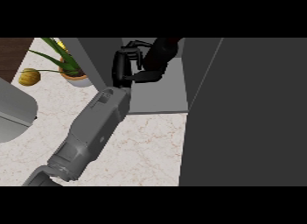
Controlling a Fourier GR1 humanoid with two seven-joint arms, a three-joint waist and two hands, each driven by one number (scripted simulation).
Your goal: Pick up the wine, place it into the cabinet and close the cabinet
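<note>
The wine (161,51) is a dark bottle, standing inside the open cabinet (161,97) on its grey floor near the back. My left hand (121,65) reaches in from the lower left. Its fingers curl over the bottle's top side and its thumb presses the lower side, so it is shut on the wine. Much of the bottle is hidden behind the fingers. The cabinet's door (252,113) stands open as a large dark grey panel filling the right side of the head view. My right hand shows nowhere.
A potted plant (70,65) with long green leaves stands left of the cabinet wall, with a small yellow fruit-like object (29,77) beside it. A grey rounded appliance (7,113) sits at the left edge. Marble counter (149,144) lies in front of the cabinet.
</note>
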